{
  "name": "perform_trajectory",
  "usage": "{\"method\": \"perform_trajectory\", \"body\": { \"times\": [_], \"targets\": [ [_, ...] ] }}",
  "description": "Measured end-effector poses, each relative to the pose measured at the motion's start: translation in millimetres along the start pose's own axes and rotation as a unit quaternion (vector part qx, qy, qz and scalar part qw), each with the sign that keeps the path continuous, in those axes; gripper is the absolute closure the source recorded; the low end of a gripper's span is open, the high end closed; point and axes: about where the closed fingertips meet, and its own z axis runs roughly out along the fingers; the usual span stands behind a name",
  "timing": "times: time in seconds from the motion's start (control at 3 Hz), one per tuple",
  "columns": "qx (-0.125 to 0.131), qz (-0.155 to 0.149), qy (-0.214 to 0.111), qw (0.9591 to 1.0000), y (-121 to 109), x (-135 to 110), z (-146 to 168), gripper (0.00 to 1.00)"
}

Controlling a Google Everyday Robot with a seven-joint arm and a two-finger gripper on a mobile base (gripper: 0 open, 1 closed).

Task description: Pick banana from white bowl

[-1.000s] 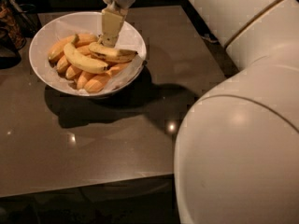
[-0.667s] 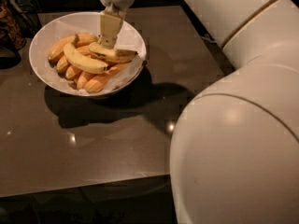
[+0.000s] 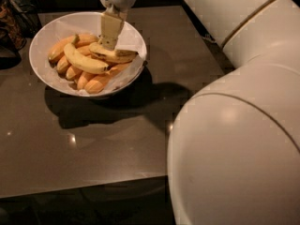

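Note:
The white bowl (image 3: 47, 36) stands on the far left part of the dark table. It holds several bananas. The banana (image 3: 115, 56), yellow with dark blotches and dark ends, lies on top at the bowl's right side. A smoother yellow banana (image 3: 84, 62) lies beside it, with stubby orange bananas (image 3: 96, 83) around and below. My gripper (image 3: 108, 45) reaches down from above into the bowl, and its tip is at the blotched banana's middle, touching or nearly touching it.
The dark brown table (image 3: 93, 144) has its front edge near the bottom of the view. My large white arm shell (image 3: 234, 139) fills the right side. Dark clutter (image 3: 11, 18) sits at the far left beside the bowl.
The gripper stays at the blotched banana, almost unmoved. The arm's big white shell has shifted slightly to the left in the view. The bananas and bowl have not moved.

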Motion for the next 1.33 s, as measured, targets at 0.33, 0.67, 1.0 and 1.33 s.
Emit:
{"method": "perform_trajectory", "body": {
  "times": [0.33, 0.67, 1.0, 1.33],
  "targets": [
    [-0.001, 0.000, 0.001, 1.0000, 0.2, 0.3, 0.8, 0.49],
    [-0.002, 0.001, 0.002, 1.0000, 0.4, 0.6, 1.2, 0.49],
    [-0.003, 0.001, 0.003, 1.0000, 0.6, 1.1, 1.4, 0.49],
    [-0.003, 0.001, 0.004, 1.0000, 0.9, 1.6, 1.3, 0.49]
  ]
}}
